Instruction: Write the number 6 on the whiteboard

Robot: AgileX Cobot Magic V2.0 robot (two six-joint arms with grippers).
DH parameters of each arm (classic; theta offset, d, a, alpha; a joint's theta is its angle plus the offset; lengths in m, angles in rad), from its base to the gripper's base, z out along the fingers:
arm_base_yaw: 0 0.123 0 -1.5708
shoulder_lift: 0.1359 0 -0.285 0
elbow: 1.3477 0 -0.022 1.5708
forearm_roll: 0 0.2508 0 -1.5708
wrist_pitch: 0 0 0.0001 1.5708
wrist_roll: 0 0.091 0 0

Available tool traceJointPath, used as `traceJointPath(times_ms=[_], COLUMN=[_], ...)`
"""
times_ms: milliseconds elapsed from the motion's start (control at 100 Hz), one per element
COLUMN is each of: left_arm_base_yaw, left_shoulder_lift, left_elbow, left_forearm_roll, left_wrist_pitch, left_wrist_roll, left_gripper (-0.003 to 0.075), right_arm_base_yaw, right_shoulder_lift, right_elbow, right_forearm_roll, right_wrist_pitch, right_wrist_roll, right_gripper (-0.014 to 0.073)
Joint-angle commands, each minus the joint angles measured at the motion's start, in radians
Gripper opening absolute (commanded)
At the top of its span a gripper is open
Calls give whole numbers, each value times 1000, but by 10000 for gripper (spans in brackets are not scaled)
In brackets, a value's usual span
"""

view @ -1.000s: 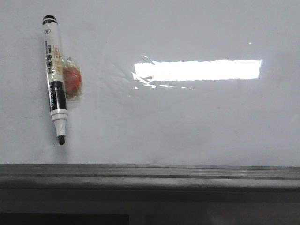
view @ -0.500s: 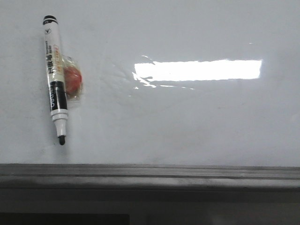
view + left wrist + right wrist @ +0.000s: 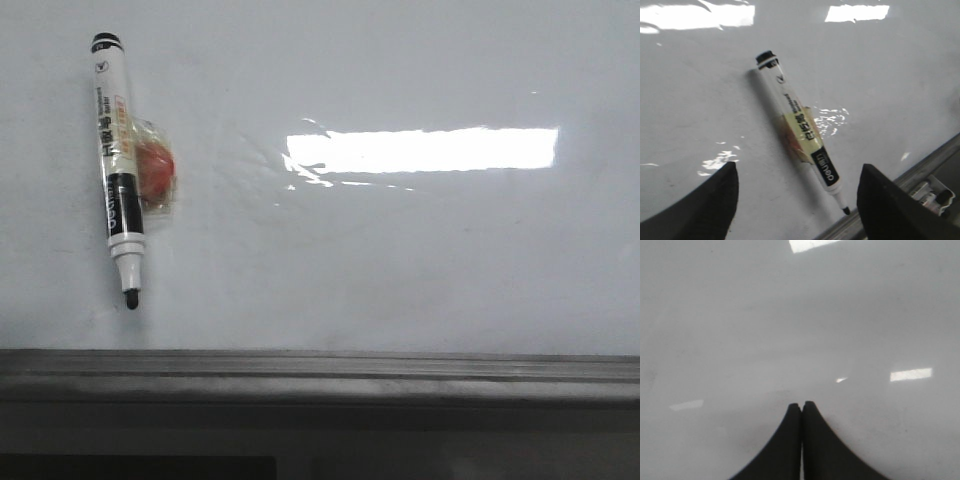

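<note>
The whiteboard (image 3: 400,260) fills the front view, with a bright rectangular reflection and a dark grey ledge (image 3: 320,375) along its bottom edge. No number 6 shows on it. A white and black marker (image 3: 117,165) hangs upright at the board's upper left, tip down, taped to a red round magnet (image 3: 155,170). In the left wrist view the marker (image 3: 800,127) lies between and beyond my open left gripper (image 3: 797,172), apart from both fingers. My right gripper (image 3: 801,405) is shut and empty, facing bare whiteboard (image 3: 800,315). Neither gripper shows in the front view.
The ledge also shows in the left wrist view (image 3: 920,175), close to the marker's tip, with a small dark object (image 3: 935,195) lying beyond it.
</note>
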Motion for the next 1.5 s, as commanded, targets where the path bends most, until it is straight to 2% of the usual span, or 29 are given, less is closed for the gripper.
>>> traceJointPath(times_ms=[0, 160, 260, 440, 700, 850, 930, 1050, 1310, 1490], left_arm_base_yaw=[-55, -111, -137, -174, -173, -173, -173, -173, -173, -173], left_shoulder_lift=[69, 188, 255, 351, 463, 528, 548, 573, 588, 588], left_elbow=[-33, -35, -36, -36, -36, -36, -36, -36, -34, -34], left_forearm_roll=[-53, -54, -80, -80, -81, -207, -224, -257, -269, -222], left_wrist_pitch=[-155, -320, -399, -472, -539, -558, -564, -585, -577, -570], left_wrist_roll=[-4, -16, -126, -144, -181, -181, -181, -181, -179, -177], left_gripper=[444, 443, 443, 443, 442, 442, 438, 347, -17, -19], right_arm_base_yaw=[2, 2, 2, 2, 2, 2, 2, 10, 61, 97], right_shoulder_lift=[18, 18, 18, 18, 18, 18, 18, 18, 18, 18], right_elbow=[-35, -35, -35, -35, -35, -35, -35, -35, -35, -40], right_forearm_roll=[2, 2, 2, 2, 2, 2, 2, 2, 2, 2], right_wrist_pitch=[-81, -81, -79, -79, -79, -79, -79, -79, -72, -69], right_wrist_roll=[-8, -8, -8, -8, -8, -8, -8, -8, -8, -8], right_gripper=[-64, -64, -64, -64, -64, -64, -64, -64, -64, -64])
